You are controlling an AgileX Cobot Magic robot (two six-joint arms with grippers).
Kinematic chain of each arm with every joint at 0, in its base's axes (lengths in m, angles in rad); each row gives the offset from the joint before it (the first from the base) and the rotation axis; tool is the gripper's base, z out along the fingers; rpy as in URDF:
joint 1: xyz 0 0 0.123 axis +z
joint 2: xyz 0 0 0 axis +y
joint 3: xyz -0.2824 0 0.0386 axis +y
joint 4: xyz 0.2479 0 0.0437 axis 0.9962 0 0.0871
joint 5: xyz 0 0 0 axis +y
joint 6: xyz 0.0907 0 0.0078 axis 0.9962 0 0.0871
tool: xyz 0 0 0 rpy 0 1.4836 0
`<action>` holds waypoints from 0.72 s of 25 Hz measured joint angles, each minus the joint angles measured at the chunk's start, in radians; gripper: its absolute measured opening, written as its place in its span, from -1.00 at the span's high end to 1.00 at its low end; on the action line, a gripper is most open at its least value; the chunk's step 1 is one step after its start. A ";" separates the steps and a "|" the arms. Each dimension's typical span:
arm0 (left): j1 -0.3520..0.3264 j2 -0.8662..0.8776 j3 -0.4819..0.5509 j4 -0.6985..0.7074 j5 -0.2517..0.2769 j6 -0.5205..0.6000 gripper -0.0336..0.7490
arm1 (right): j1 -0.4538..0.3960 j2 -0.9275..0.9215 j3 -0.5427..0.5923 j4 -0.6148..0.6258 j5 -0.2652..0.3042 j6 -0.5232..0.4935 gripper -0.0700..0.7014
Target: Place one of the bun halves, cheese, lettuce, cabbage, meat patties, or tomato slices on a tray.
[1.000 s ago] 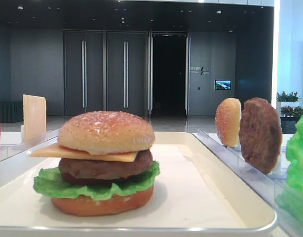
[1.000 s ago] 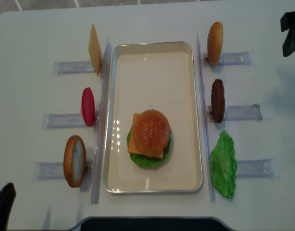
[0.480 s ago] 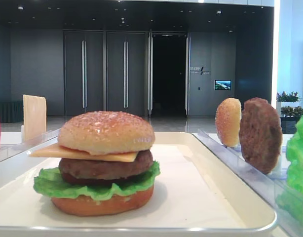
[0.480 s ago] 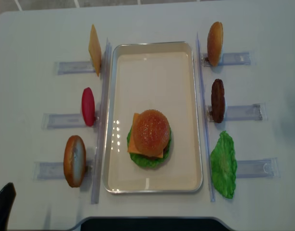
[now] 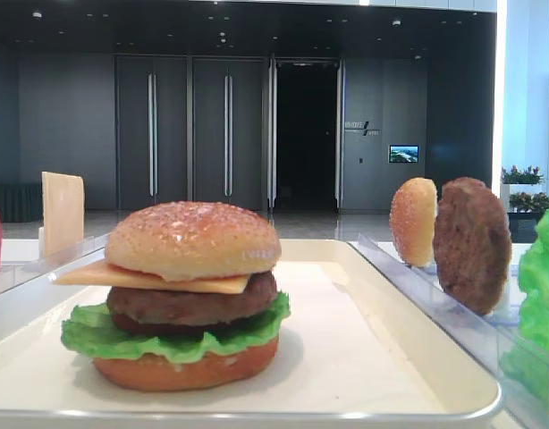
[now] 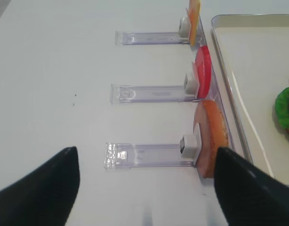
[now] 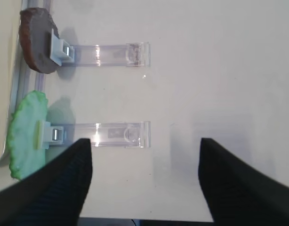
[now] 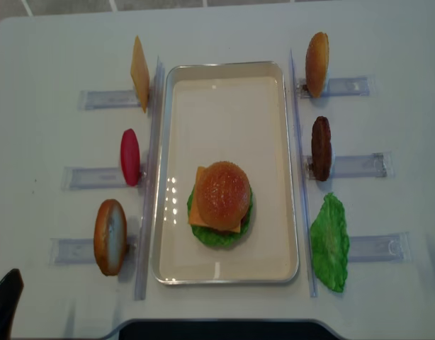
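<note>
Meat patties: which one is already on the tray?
The meat patty stacked inside the burger on the tray, under the cheese. The other patty stands upright in its rack.

Bright green ruffled lettuce leaf [image 5: 543, 295] is running off the low view's right edge; dark rounded left gripper [image 8: 5, 312] is showing only partly at the overhead corner.
</note>
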 joint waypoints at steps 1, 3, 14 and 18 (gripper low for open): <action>0.000 0.000 0.000 0.000 0.000 -0.002 -0.86 | 0.000 -0.044 0.022 0.000 0.000 0.000 -0.45; 0.000 0.000 0.000 0.000 0.000 -0.005 -0.86 | 0.000 -0.129 0.065 0.000 0.001 -0.001 -0.45; 0.000 -0.001 0.000 0.000 0.000 -0.007 -0.86 | 0.000 -0.549 0.257 0.000 -0.010 -0.002 -0.45; 0.000 -0.001 0.000 0.000 0.000 -0.007 -0.86 | 0.000 -0.675 0.287 0.000 -0.042 -0.003 -0.45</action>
